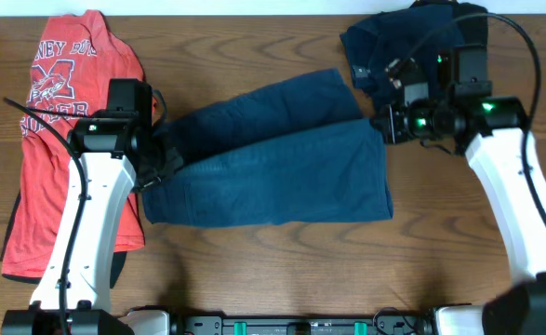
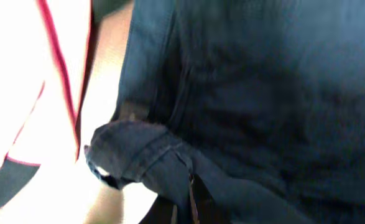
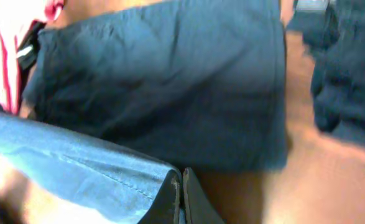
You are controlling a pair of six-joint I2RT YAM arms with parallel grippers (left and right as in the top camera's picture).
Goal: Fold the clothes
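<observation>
Navy shorts pinched at opposite ends by closed left gripper and closed right gripper; fold judged underway; crumpled navy garment beyond right gripper not yet folded.

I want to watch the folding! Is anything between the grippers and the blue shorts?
Nothing visible. The left gripper is at the left edge of the shorts, the right gripper at their right corner, both shut.
</observation>
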